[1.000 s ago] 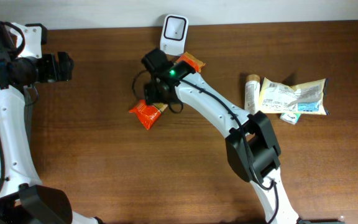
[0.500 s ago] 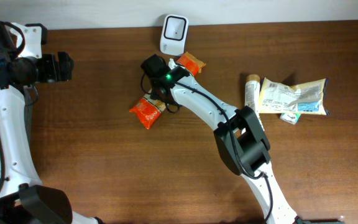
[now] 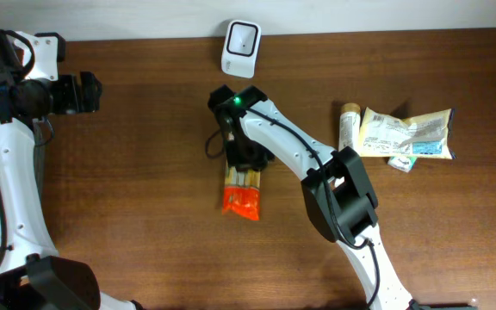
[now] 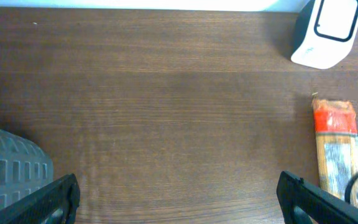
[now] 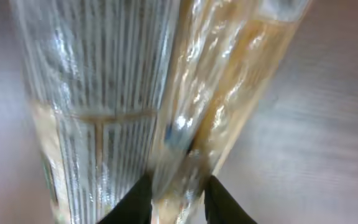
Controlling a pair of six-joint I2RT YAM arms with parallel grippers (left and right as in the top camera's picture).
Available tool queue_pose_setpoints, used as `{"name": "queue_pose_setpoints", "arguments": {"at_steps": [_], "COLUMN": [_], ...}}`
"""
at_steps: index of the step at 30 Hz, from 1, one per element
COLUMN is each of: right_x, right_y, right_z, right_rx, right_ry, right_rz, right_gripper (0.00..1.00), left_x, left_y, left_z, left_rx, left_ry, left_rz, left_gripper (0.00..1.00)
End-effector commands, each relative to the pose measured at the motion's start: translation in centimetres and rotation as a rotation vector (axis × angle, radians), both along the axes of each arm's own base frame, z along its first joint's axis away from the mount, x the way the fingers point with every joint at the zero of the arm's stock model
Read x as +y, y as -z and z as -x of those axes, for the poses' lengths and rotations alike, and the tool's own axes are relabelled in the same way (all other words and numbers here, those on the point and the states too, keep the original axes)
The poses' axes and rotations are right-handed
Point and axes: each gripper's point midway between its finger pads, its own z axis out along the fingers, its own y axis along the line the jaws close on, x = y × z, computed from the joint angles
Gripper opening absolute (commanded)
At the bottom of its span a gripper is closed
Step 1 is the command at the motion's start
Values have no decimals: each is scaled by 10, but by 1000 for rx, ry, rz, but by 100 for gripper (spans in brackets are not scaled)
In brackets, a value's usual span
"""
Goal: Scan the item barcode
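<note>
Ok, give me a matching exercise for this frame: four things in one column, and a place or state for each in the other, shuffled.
Things:
1. scanner
2. orange packet
3. left end effector
4. tube

Places or states:
A. open, holding nothing, over the table
B. pinched by the right end effector
C. at the table's far edge, near the wall
D. lying beside the pale wrappers

Pairs: 1-C; 2-B; 3-A; 4-D
</note>
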Motion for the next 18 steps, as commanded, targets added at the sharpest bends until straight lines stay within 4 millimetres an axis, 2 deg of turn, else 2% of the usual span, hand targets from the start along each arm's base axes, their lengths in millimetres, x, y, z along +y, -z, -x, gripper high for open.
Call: {"name": "queue_pose_setpoints", "arguments": {"at_steps": [1, 4, 6, 8, 9, 11, 14, 16, 18], "right_x": [-1, -3, -4, -5, -7, -11, -5, -8, -14], "right_y": [12, -43, -83, -112, -116, -109, -91, -85, -77], "right_z": [30, 4, -11, -28, -40, -44, -34, -28, -25], "right_rx": [137, -35, -141, -240, -277, -261, -145, -89, -37], "right_ry": [-199, -208, -208, -183, -163, -147, -192, -199, -186], "right_rz": [-40, -65, -112, -163, -182, -186, -311, -381, -470], "right_gripper": [34, 46, 59, 59, 61, 64, 72, 75, 83], "left_x": [1, 1, 1, 1, 1, 1, 1, 1, 1], "left_y": [-11, -11, -11, -11, -11, -11, -11, -11, -11], "left_z": [3, 3, 3, 3, 3, 3, 3, 3, 3], "left_rx": [-27, -27, -27, -27, -27, -27, -27, -27, -27], "left_ry": [10, 10, 10, 10, 10, 10, 10, 10, 10], "left_rz": [-13, -13, -13, -13, -13, -13, -13, -13, -13], "left_gripper": [99, 99, 99, 99, 99, 99, 99, 99, 99]}}
